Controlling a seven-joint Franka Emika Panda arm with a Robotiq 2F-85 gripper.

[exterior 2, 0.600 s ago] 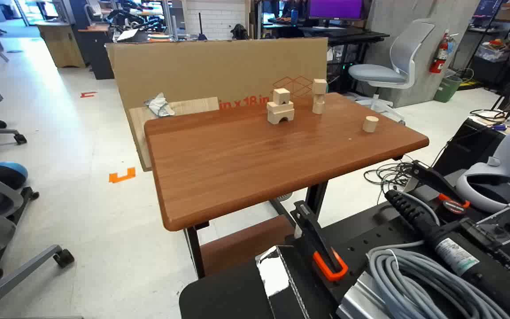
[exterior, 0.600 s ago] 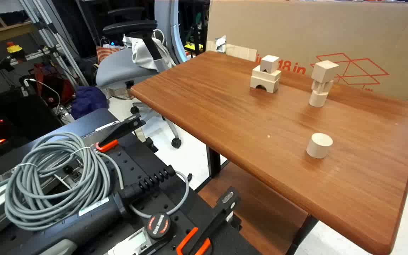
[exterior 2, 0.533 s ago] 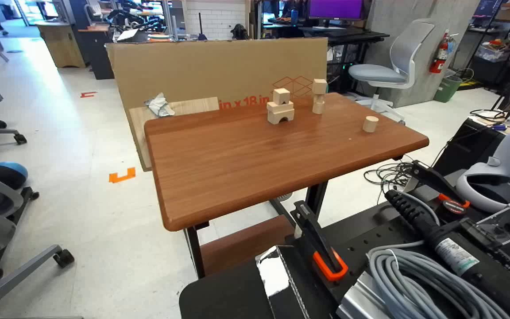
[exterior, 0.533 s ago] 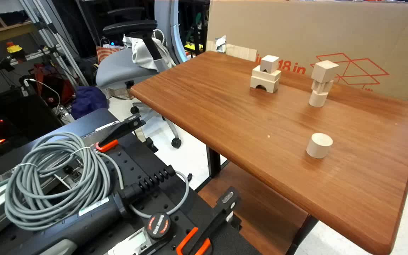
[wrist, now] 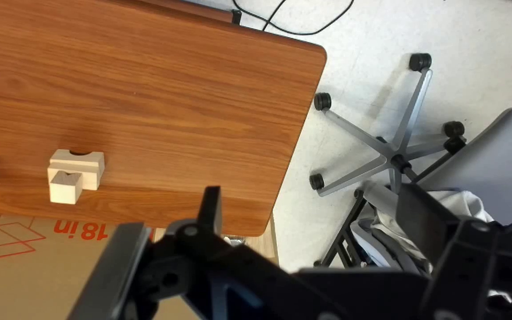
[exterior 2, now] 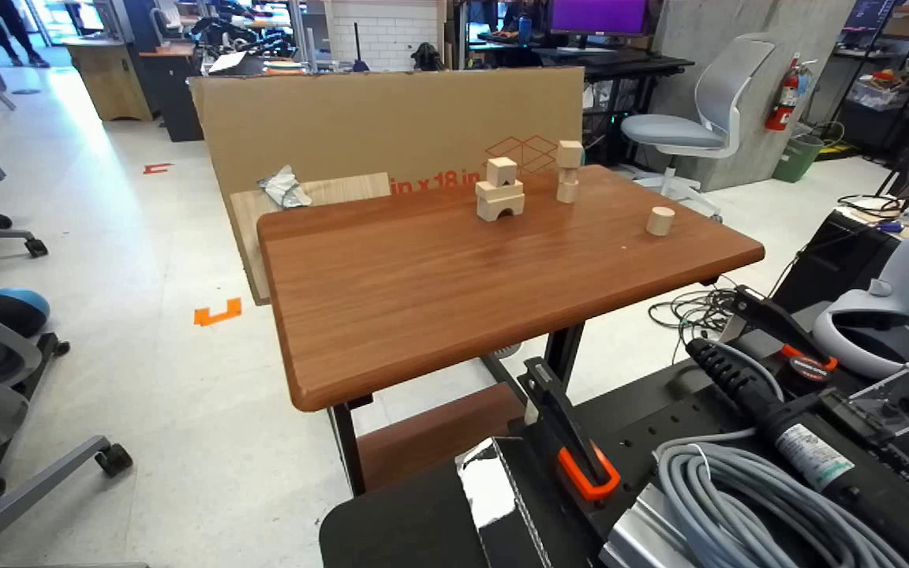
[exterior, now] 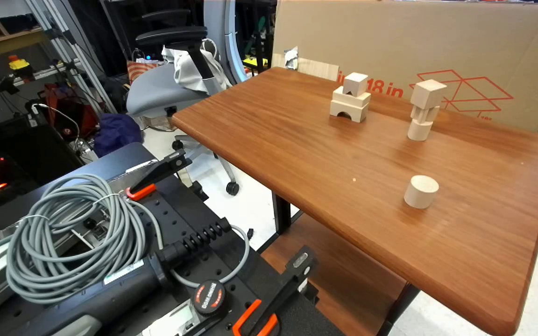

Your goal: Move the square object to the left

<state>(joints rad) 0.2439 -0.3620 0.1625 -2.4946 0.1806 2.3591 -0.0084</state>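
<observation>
Brown table (exterior: 287,126) stands before a cardboard sheet (exterior 2: 391,118). Fresh change, slight: a walker's legs (exterior 2: 3,16) come further into sight at ten o'clock in an exterior view — no bearing on the task. On the table everything sits unmoved in both exterior views, so I judge the shift not begun. Two pieces fit the wording, cannot tell which is meant: arch-top cube (exterior: 355,84) at one-thirty in an exterior view, over an arch block (exterior: 352,112), or tower-top cube (exterior: 428,95) at two o'clock, above a round block (exterior: 420,131). Wrist view: gripper (wrist: 302,209) at six o'clock, fingers (wrist: 420,211) wide, nothing between — both cubes well apart, toward nine. Next move probably calls for a swing that way; careless nudging could topple the blocks underneath.
</observation>
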